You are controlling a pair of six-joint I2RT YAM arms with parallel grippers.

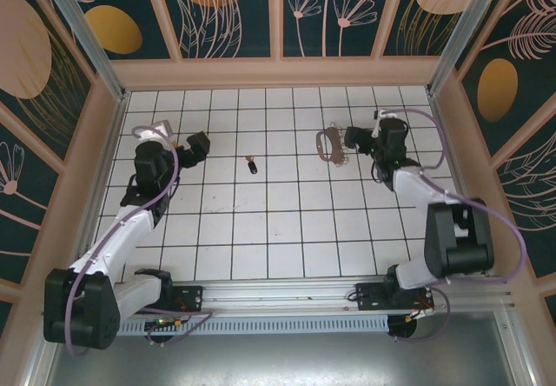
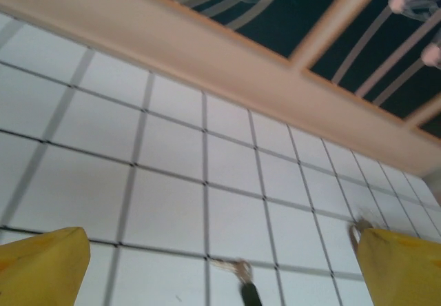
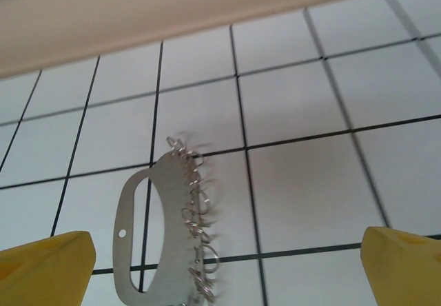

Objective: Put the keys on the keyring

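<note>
Key (image 1: pixel 251 165) on white tiles (image 1: pixel 287 221), well apart from keyring (image 1: pixel 329 145)

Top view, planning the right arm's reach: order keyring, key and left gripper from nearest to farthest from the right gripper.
1. Keyring, just left of the right gripper.
2. Key, mid-table.
3. Left gripper, far left.
</note>
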